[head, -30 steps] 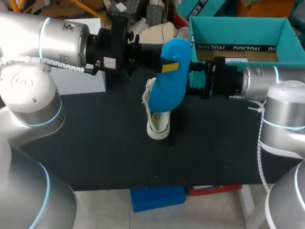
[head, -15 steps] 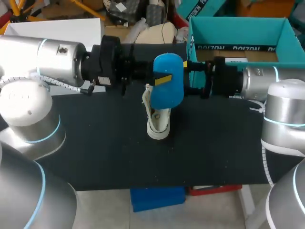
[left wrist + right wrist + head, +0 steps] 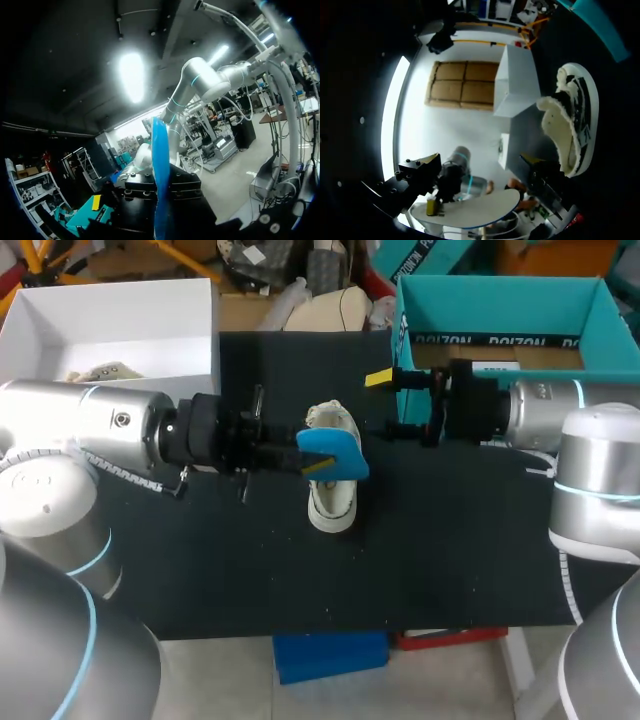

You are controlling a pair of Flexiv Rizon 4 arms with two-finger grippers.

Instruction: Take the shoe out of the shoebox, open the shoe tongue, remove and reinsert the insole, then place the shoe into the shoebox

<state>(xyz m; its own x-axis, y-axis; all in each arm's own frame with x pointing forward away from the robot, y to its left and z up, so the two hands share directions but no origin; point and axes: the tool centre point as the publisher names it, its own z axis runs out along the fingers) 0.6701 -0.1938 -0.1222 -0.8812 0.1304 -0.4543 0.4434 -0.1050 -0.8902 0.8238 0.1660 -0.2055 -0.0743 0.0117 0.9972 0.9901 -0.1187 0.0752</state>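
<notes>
Ceiling lamp (image 3: 132,75) glares (wrist views); table (image 3: 450,540) evenly lit.

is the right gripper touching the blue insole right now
Apart. The head view shows bare black table between the right gripper and the blue insole, which the left gripper holds.

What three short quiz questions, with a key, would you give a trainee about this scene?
1. True or false: the blue insole is inside the white shoe.
2. Which gripper holds the insole? A) left gripper B) right gripper
3. Fill in: the shoe stands on the ____ table, outside the teal shoebox.
Key: 1 false; 2 A; 3 black.
</notes>
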